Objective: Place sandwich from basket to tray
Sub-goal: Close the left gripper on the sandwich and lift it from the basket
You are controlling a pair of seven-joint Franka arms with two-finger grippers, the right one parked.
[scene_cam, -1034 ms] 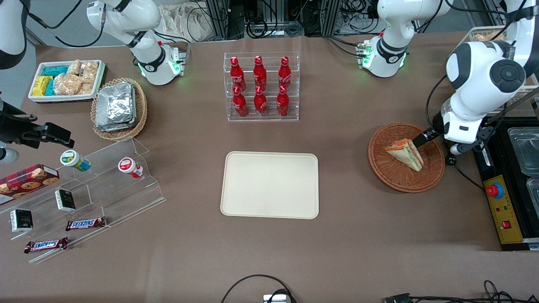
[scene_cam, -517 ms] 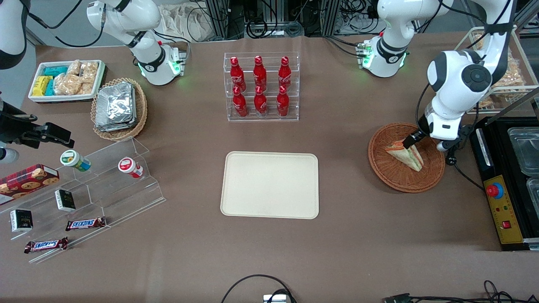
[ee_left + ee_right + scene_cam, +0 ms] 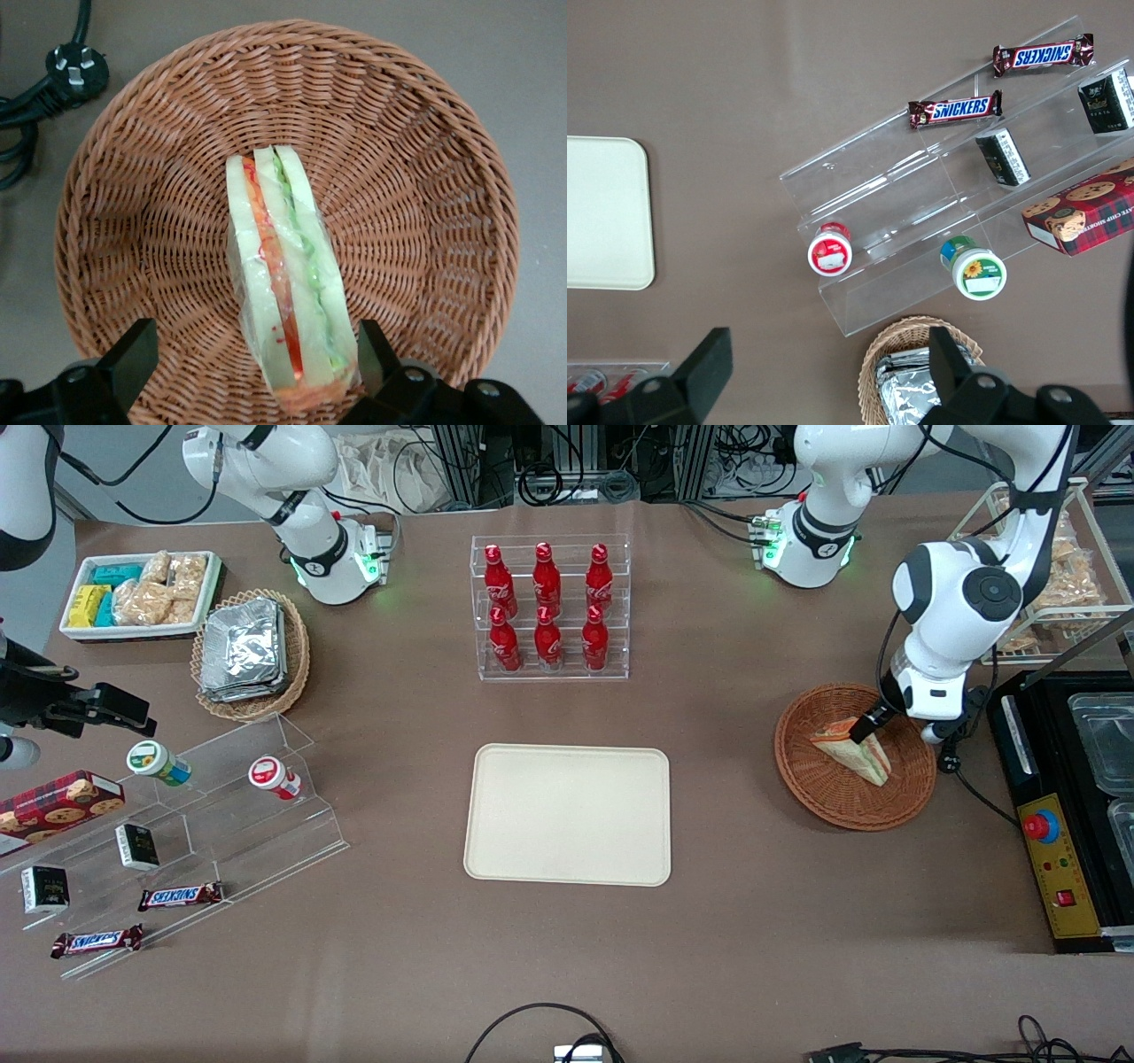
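Brown cloth covers the bench point(image 3: 726, 921), where the pincer point(image 3: 252, 363) hangs above the basket point(image 3: 425, 177), its fingers point(image 3: 133, 359) spread to either side of the sandwich point(image 3: 283, 283). That sandwich stands on edge on the basket's floor below them. Near the middle of the table lies the tray point(image 3: 567, 815).

Even, bright overhead light is cast across the tabletop point(image 3: 753, 957); shadows are kept soft and short. Glare is seen on the acrylic riser point(image 3: 266, 815). The wrist views are sharp.
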